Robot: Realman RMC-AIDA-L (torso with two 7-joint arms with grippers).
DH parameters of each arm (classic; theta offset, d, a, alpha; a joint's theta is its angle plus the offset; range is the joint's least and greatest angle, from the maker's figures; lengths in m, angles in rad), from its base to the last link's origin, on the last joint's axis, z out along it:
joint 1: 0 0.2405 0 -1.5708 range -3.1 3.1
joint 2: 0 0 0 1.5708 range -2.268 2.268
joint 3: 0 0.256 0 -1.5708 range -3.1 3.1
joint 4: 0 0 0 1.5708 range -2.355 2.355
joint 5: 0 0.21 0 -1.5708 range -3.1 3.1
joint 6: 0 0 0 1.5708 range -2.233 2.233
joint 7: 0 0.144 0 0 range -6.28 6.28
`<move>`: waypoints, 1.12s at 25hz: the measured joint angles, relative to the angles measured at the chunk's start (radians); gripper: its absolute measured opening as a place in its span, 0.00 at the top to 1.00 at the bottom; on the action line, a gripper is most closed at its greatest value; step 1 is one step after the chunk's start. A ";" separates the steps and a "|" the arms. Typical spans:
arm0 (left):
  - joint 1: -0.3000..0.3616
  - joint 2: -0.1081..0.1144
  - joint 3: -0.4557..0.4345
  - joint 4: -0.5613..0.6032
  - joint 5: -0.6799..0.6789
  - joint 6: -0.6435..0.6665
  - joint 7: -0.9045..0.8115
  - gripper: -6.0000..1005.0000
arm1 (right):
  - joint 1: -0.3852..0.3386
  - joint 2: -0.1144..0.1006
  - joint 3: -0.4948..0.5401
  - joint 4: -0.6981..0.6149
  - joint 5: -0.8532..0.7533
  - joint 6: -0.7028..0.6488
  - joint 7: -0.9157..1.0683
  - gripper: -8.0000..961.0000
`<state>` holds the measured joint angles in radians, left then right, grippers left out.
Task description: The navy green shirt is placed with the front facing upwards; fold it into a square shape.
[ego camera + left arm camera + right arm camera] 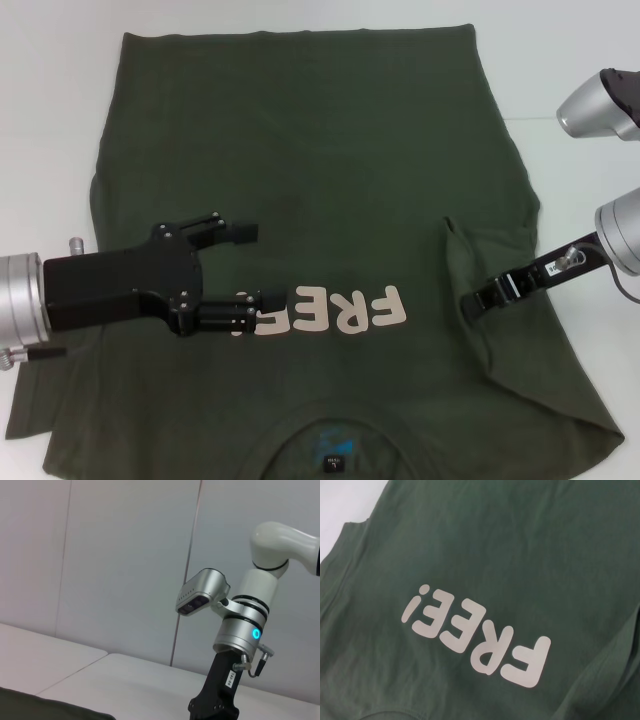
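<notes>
Head view: one shirt [330, 200], left pincer [250, 265] open above it, right pincer [478, 302] pinching its fold.

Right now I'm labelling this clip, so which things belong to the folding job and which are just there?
Job:
navy green shirt
left gripper, open above the chest print
right gripper, at the shirt's fold

Just there:
white table

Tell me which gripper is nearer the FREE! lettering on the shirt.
Left. The left gripper hangs over the navy green shirt, its lower finger covering the end of the FREE! lettering. The right gripper sits at the raised fold by the shirt's right side, farther from the letters.
</notes>
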<state>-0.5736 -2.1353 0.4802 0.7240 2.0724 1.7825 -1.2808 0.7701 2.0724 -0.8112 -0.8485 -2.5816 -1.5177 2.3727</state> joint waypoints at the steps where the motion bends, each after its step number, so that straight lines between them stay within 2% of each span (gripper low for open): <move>1: 0.000 0.000 0.000 0.000 0.000 0.000 0.000 0.06 | 0.000 0.000 0.000 0.002 0.000 0.003 0.000 0.96; 7: -0.003 0.000 0.000 0.001 0.000 0.000 0.000 0.06 | 0.002 -0.010 0.008 0.006 0.006 0.021 0.029 0.96; 14: -0.003 0.000 -0.002 0.003 -0.006 0.000 0.000 0.06 | -0.008 -0.032 0.014 0.011 0.123 -0.002 0.000 0.69; 18: -0.003 0.000 -0.002 0.005 -0.010 0.001 -0.006 0.06 | -0.024 -0.055 0.054 0.018 0.242 -0.030 -0.090 0.54; 24: 0.003 0.001 -0.003 0.004 -0.035 0.000 -0.023 0.06 | -0.119 -0.068 0.173 0.050 0.532 -0.061 -0.386 0.36; 28: 0.005 0.002 -0.020 0.004 -0.039 -0.013 -0.054 0.06 | -0.176 -0.080 0.182 0.084 0.637 -0.102 -0.627 0.20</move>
<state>-0.5690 -2.1333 0.4599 0.7282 2.0331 1.7693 -1.3353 0.5942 1.9928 -0.6291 -0.7645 -1.9443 -1.6195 1.7453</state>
